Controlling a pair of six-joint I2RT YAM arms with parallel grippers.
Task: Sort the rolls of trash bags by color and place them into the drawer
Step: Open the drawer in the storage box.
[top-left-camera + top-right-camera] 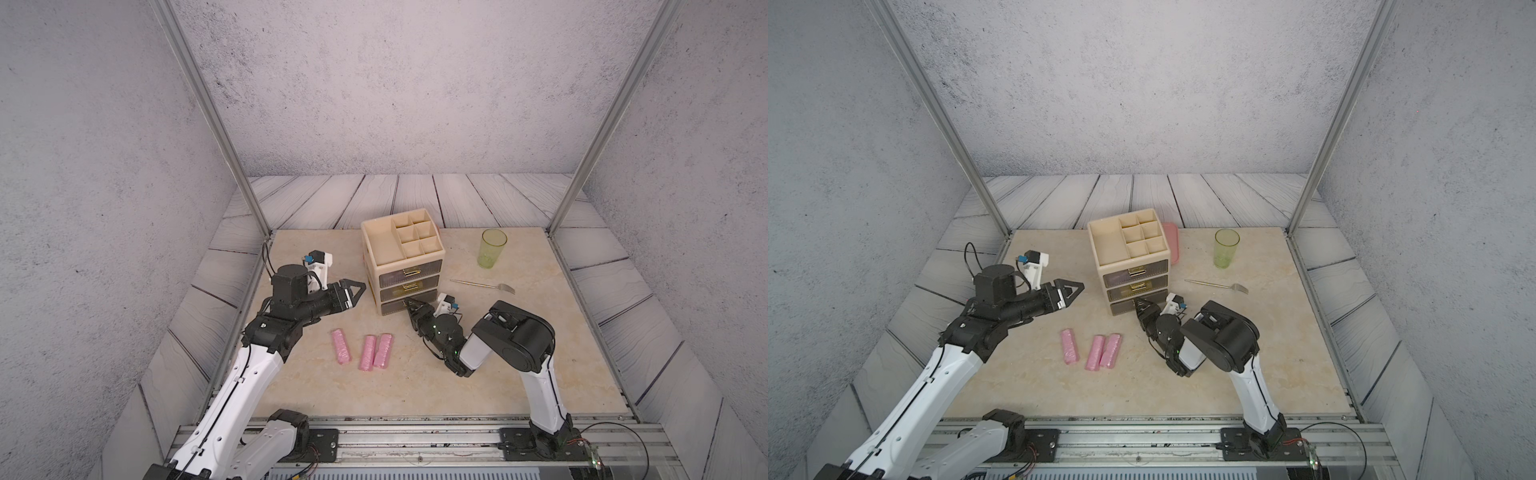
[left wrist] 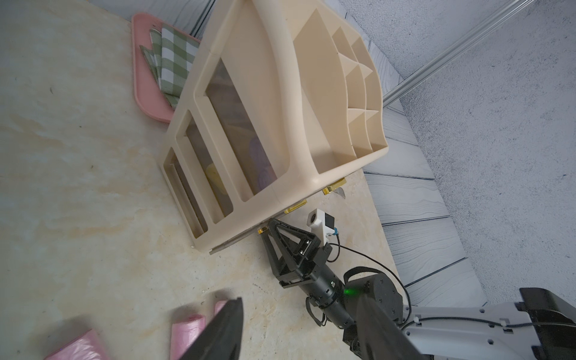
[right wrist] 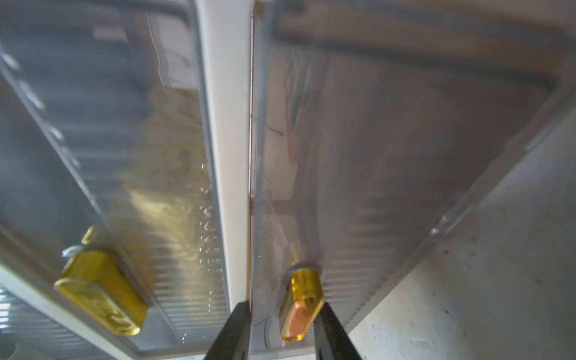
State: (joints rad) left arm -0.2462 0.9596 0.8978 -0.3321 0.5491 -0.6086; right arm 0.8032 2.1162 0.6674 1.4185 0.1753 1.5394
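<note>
Rolls of trash bags [image 1: 367,353], three pink, lie on the table [image 1: 415,374] before the drawer unit [image 1: 376,249], bottom drawer [image 1: 392,308] not yet out.
On our right gripper [image 3: 283,307] the fingers [image 3: 233,333] stand apart around the gold handle [image 3: 304,299], one touching, a gap at the other, so we judge a pull could slip off. The light unit might also slide toward us, since our left gripper [image 1: 360,291] hovers beside it, fingers [image 2: 218,330] apart, empty, bracing nothing. Green cup [image 1: 493,248] and fork [image 1: 484,285] lie well clear; a pink tray [image 2: 141,93] sits behind the unit. We see nothing lying between rolls and drawer.
</note>
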